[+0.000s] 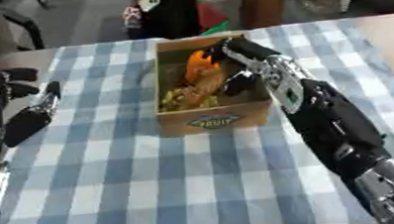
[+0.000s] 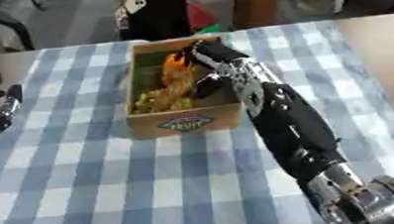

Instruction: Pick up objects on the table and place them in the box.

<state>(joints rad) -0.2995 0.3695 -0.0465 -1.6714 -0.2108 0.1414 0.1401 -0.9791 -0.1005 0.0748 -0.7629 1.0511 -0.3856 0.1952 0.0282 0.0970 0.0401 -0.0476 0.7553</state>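
Reaching across the blue-checked tablecloth (image 1: 136,188), the right arm runs from the lower right corner up and to the left, and the right hand (image 1: 236,56) is over the cardboard box (image 1: 214,120), inside its walls. An orange object (image 1: 199,66) sits at the far side of the box, just beside and to the left of the fingers (image 2: 198,48), which curl toward it. Whether they grip it or have just let it go, I cannot tell; the thumb side is hidden by the hand itself. Yellowish items (image 1: 182,99) lie lower in the box, toward its near left corner.

The relation that matters: the orange object lies left of the right hand, already within the box's rim, so the move ahead looks like a release and a lift straight out along the arm's own line, back toward the right. That is a judgement, not something seen.

The left hand (image 1: 23,116) is at the left edge, well apart from the box, its fingers fairly straight and holding nothing. No other loose object shows on the cloth, so the task seems near its end.
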